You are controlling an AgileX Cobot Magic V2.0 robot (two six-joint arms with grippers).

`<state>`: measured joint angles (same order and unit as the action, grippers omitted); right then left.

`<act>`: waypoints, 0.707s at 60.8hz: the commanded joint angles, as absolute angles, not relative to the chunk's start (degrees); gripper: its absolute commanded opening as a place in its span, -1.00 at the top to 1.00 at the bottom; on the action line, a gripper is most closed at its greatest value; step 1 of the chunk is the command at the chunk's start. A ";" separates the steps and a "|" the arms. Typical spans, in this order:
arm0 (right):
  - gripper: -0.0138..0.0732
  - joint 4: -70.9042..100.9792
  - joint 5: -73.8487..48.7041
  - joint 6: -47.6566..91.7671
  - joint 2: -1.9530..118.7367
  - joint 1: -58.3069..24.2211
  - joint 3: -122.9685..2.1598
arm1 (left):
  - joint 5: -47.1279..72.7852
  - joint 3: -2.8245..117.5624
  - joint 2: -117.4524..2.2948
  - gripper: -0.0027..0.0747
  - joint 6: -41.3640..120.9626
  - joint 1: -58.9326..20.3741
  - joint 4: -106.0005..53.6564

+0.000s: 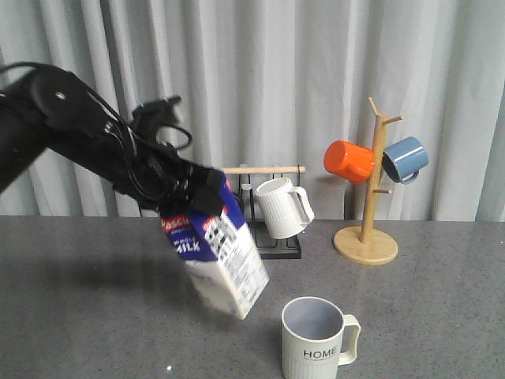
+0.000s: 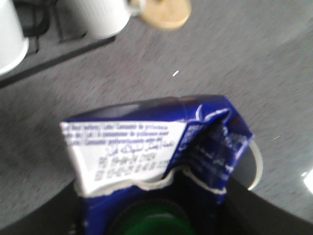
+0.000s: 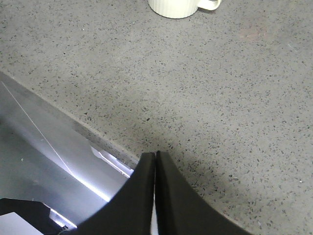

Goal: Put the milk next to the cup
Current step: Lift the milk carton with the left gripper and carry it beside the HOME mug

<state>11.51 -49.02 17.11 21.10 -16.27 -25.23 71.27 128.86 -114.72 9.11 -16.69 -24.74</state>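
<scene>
My left gripper (image 1: 201, 193) is shut on the top of the milk (image 1: 221, 257), a blue-and-white carton that hangs tilted in the air, its bottom pointing toward the cup. The left wrist view shows the milk (image 2: 132, 142) from above with its green cap (image 2: 156, 225) between the jaws, and the cup's rim (image 2: 257, 166) just past it. The cup (image 1: 316, 339), pale ribbed with "HOME" lettering, stands on the table at the front right of the carton. My right gripper (image 3: 155, 155) is shut and empty above the table's edge; the cup (image 3: 178, 7) is far from it.
A white ribbed mug (image 1: 282, 207) hangs on a black rack (image 1: 272, 237) behind the carton. A wooden mug tree (image 1: 367, 237) at the back right carries an orange mug (image 1: 349, 161) and a blue mug (image 1: 405, 159). A grey curtain closes the back.
</scene>
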 commanded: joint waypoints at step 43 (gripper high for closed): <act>0.69 12.02 -45.29 17.21 21.55 -16.14 -26.74 | 71.54 130.73 -117.92 0.75 6.97 -24.69 -20.48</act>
